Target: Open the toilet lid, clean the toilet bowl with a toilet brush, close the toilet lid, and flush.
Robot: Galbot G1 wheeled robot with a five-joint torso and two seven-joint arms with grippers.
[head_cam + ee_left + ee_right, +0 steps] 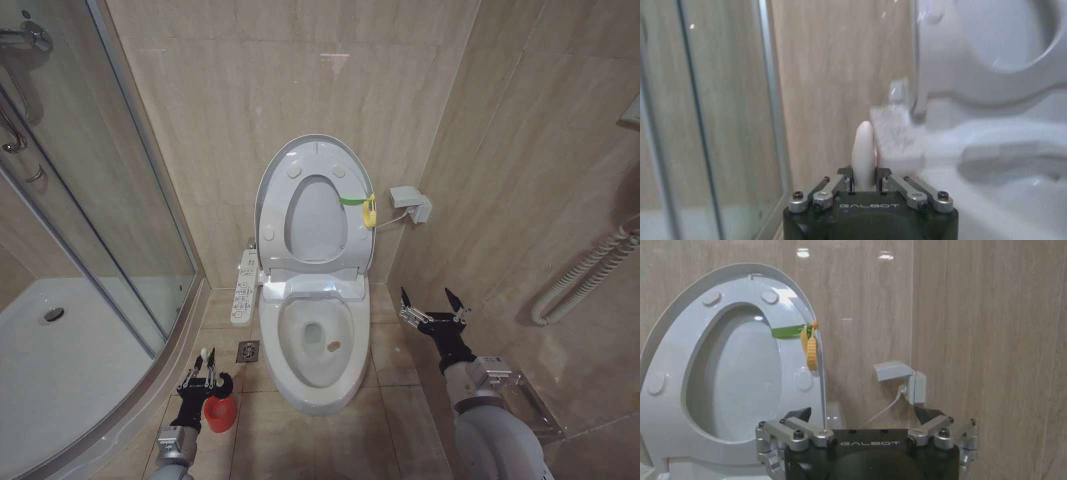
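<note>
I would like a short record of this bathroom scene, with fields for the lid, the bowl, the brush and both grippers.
lid: glossy white oval toilet lid raised against the wall, seat ring up with it
bowl: white ceramic toilet bowl uncovered
brush: thin white-handled toilet brush held over round red cup holder
left gripper: shut on the brush handle, left of the bowl
right gripper: open, holding nothing, right of the bowl
</note>
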